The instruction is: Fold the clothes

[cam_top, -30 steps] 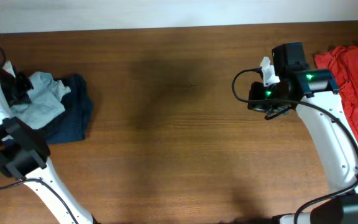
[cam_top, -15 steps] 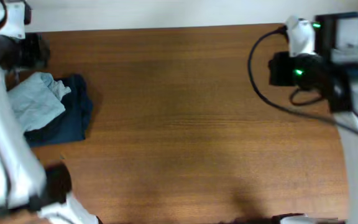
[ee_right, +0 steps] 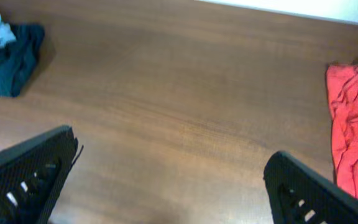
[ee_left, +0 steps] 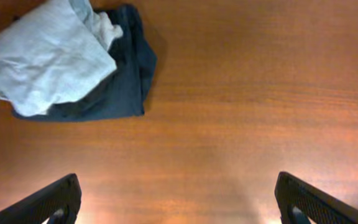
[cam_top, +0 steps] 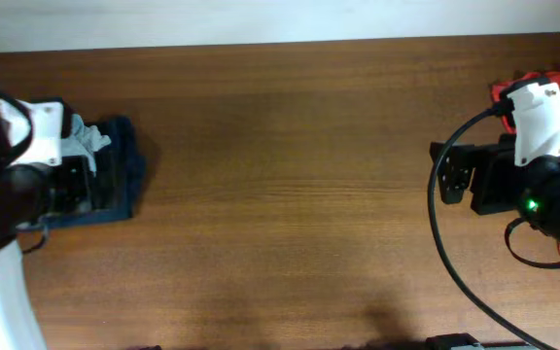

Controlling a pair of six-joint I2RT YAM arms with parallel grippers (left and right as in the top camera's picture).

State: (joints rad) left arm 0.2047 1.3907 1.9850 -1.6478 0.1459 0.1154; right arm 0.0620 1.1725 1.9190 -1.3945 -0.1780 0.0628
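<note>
1. Both arms have shifted; left gripper [ee_left: 179, 205] and right gripper [ee_right: 173, 186] now gape wide, holding nothing.
2. Grey shirt [ee_left: 48, 59] lies on navy garment [ee_left: 126, 74] near the table's [cam_top: 280, 194] left edge; red garment [ee_right: 353, 124] at right edge.
3. Open wood between.

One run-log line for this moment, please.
left end effector: open, empty | right end effector: open, empty | grey-blue garment: crumpled on navy garment | red garment: bunched, right arm's side
</note>
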